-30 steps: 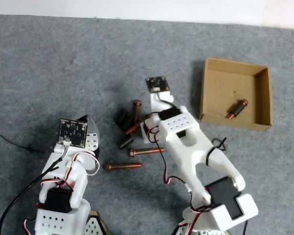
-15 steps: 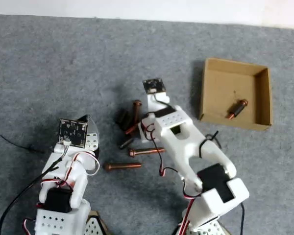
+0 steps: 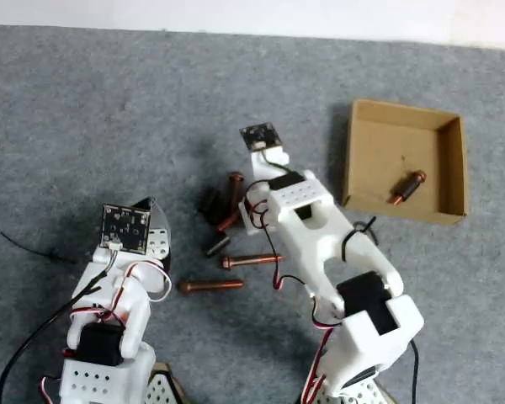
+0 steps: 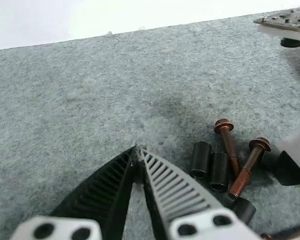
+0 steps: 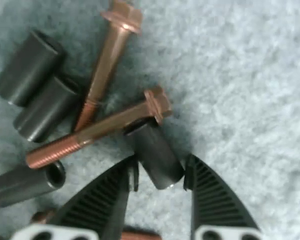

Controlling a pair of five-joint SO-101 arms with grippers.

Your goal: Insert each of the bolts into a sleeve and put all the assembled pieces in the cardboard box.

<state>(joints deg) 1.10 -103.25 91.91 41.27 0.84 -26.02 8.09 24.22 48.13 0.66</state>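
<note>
My right gripper [image 5: 161, 167] stands open over the pile, with a black sleeve [image 5: 156, 150] lying between its fingers on the carpet. A copper bolt [image 5: 102, 131] rests against that sleeve's far end, and a second bolt [image 5: 109, 57] lies beside it. Two more sleeves [image 5: 37, 90] lie side by side, and another sleeve [image 5: 22, 186] lies apart. In the high view, two bolts [image 3: 251, 261] [image 3: 210, 286] lie nearer the arms. The cardboard box [image 3: 366, 143] at the right holds one assembled piece [image 3: 406, 187]. My left gripper [image 4: 137, 150] is shut and empty, left of the pile.
Grey carpet covers the whole table. A thin black cable tie [image 3: 29, 248] lies at the far left. The right arm's white body [image 3: 320, 244] stretches from the front edge to the pile, between the loose bolts and the box.
The right arm has swung left and reached farther over the pile. The left arm has kept still.
</note>
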